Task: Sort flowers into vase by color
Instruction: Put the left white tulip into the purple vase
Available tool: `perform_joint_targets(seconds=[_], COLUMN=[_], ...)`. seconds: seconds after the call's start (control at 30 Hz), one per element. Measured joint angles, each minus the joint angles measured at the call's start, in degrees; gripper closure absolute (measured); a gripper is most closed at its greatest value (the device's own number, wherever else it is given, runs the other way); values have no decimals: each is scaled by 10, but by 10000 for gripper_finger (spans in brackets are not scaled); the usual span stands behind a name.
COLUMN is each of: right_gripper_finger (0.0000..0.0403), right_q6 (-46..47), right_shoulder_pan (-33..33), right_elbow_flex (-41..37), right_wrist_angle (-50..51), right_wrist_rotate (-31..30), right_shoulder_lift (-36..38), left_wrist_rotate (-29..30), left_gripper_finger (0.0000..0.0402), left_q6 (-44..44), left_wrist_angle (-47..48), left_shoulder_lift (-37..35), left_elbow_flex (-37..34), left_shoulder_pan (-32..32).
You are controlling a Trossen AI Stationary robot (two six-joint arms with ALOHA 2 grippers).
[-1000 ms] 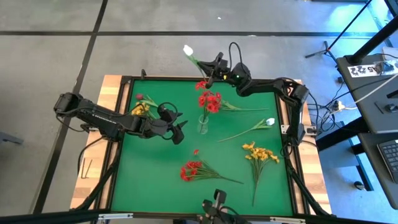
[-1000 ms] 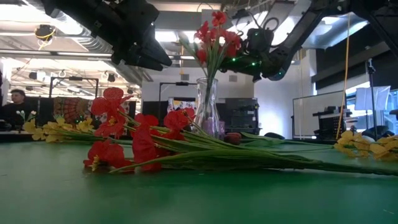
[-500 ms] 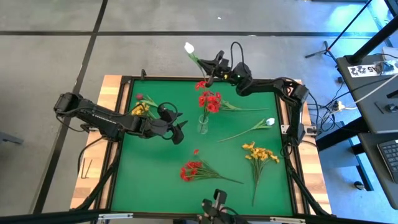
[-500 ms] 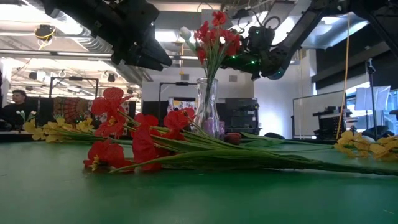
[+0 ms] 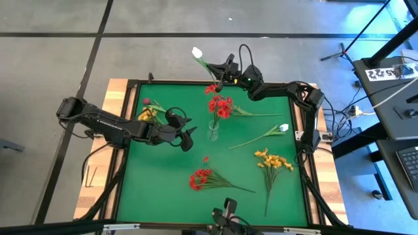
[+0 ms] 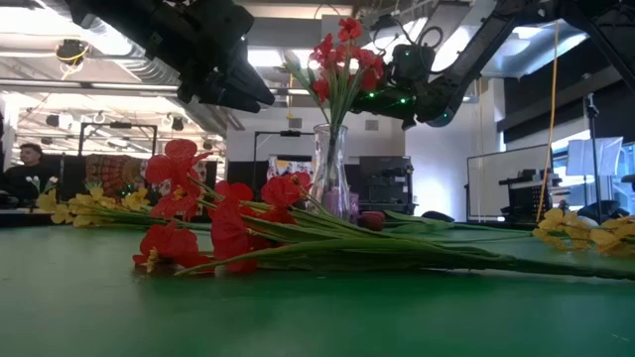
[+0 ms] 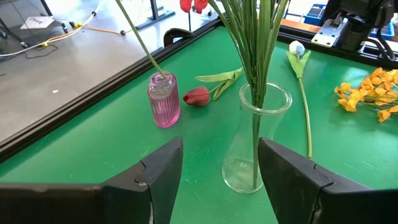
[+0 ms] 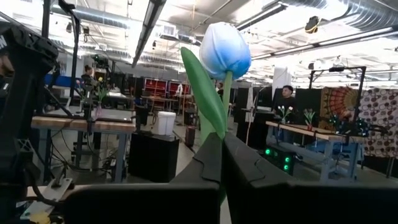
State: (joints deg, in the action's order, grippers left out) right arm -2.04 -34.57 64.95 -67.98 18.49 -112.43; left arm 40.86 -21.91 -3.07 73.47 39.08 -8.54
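My right gripper is above the table's far edge, shut on a white tulip whose long stem runs down into a small pink vase. A red tulip bud lies beside that vase. A clear glass vase at the table's middle holds red flowers upright. My left gripper hovers open just left of the clear vase, touching nothing. Lying flat on the green mat are a red cluster, a yellow cluster, another white tulip, and yellow and dark pink flowers. My right gripper pinches the white tulip's stem just below the bud between its two fingers, beside the long leaf. The bud stands above the fingertips. The stem slants down from the hold, and its lower end sits in the pink vase's mouth.
A black frame rims the green mat, with wooden boards outside it. Bare mat lies at the near left and along the far right side. Desks, cables and equipment stand to the right of the table, and people sit in the room behind.
My right gripper has moved slightly toward the far edge with the white tulip and come back, so the bud swayed and returned to about where it was. My left gripper has stayed still and open.
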Motion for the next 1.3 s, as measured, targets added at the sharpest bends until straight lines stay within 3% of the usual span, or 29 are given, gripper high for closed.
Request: perform_joint_targets(seconds=[0.87,1.3], right_gripper_finger=[390,395], right_q6=[-17,-106], right_shoulder_pan=[0,1], right_elbow_flex=[0,0], right_wrist_angle=[118,316], right_wrist_rotate=[32,32], right_shoulder_lift=[2,85], left_wrist_rotate=[0,0], left_gripper_finger=[198,198], left_q6=[0,0], left_wrist_angle=[0,0], left_shoulder_lift=[0,0], left_elbow_flex=[0,0], left_shoulder_pan=[0,0])
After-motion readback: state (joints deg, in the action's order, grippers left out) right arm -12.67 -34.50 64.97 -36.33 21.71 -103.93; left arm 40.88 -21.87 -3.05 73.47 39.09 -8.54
